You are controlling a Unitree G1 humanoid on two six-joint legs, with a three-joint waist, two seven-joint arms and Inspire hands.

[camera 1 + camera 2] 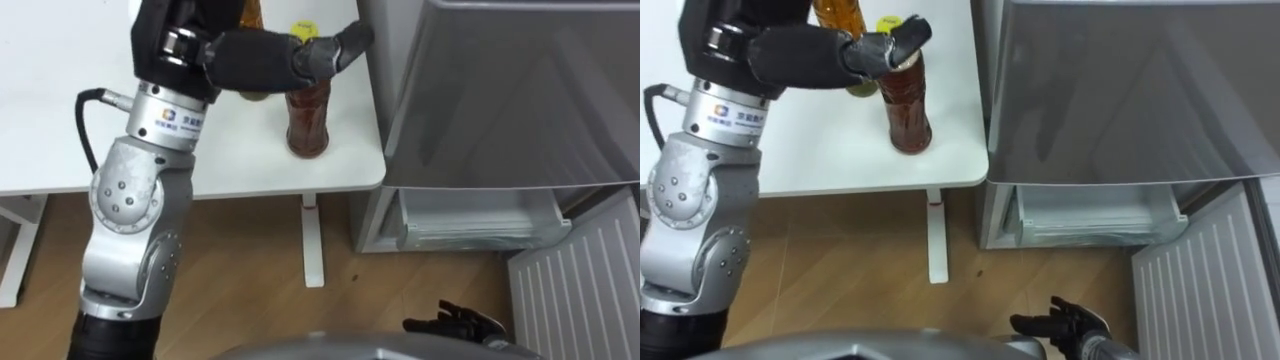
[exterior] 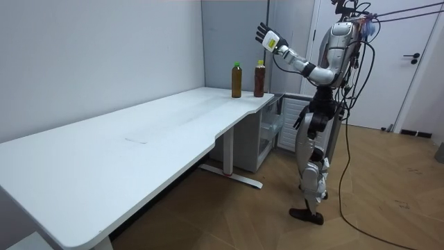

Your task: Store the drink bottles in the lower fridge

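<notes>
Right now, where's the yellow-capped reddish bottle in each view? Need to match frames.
Left eye view: yellow-capped bottle upper centre, near the white table's right corner, neck behind the left hand.
Right eye view: upper left of centre, by the same corner.
Room view: upper centre, just right of the green-capped bottle.
Shared landmark: the table corner beside the fridge.

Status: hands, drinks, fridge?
Left hand open over near bottle, no grip. Right hand open, low. Far bottle also on table. Lower fridge door open.
</notes>
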